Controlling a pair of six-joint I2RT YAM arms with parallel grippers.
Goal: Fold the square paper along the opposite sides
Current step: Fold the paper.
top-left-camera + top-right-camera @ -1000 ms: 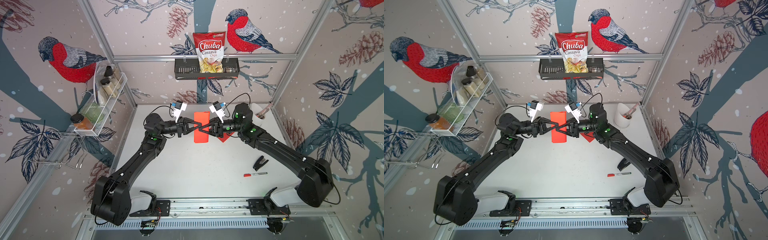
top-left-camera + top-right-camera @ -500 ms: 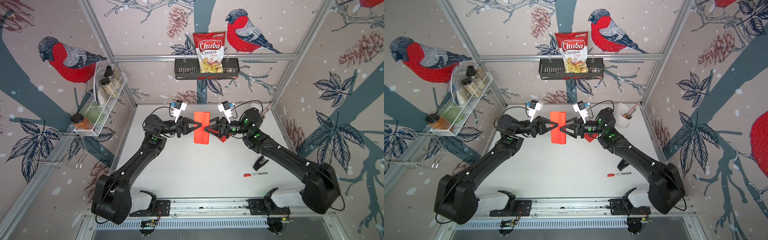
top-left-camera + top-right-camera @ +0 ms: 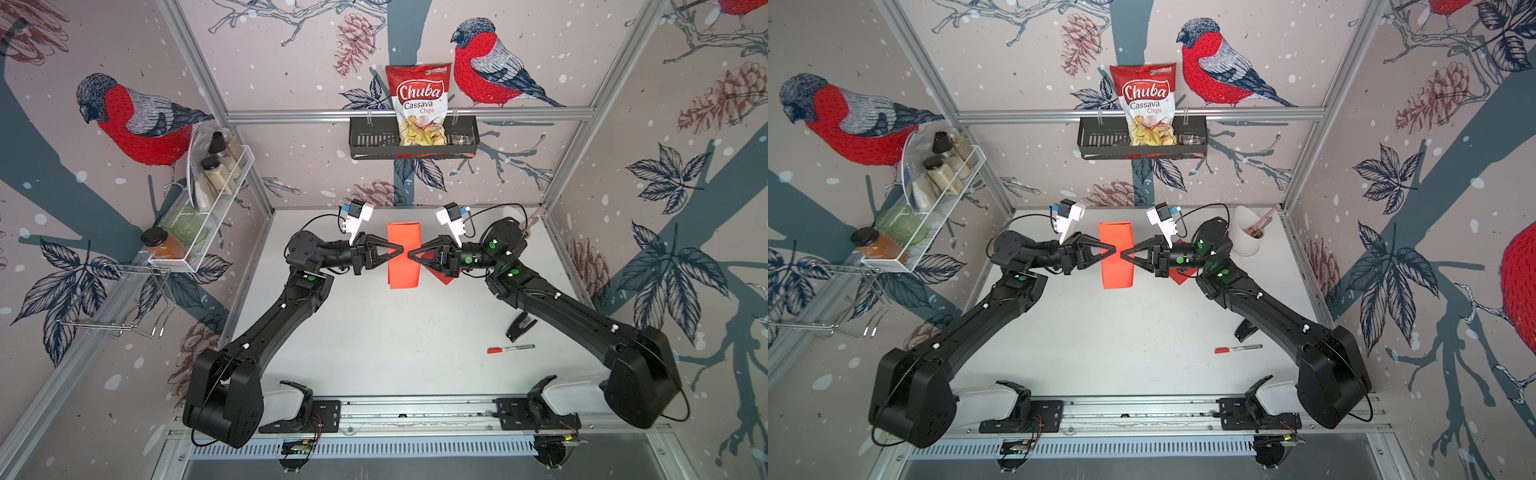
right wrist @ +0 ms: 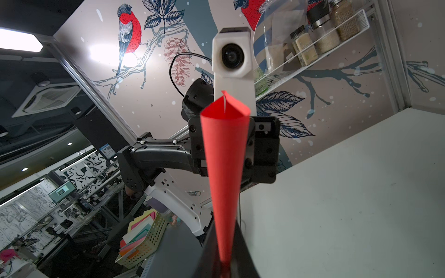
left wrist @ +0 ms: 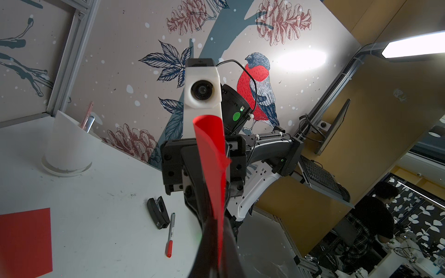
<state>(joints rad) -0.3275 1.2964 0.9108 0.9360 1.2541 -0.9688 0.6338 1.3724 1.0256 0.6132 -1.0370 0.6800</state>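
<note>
1. Black left end effector (image 3: pixel 398 250): jaws together, clamped on one long edge of the red paper (image 3: pixel 402 232), which lies straight ahead of its tips.
2. The paper hangs above the desk (image 3: pixel 374 332), between both end effectors and equally near each; loosely doubled, its long axis crosses their shared line, pointing toward the back wall (image 3: pixel 316 174).
3. The right end effector (image 3: pixel 412 254): jaws together, clamped on the opposite long edge.

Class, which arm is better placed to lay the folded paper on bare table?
Left, probably: left gripper and right gripper both pinch the red paper, but a second sheet lies under the right.
</note>
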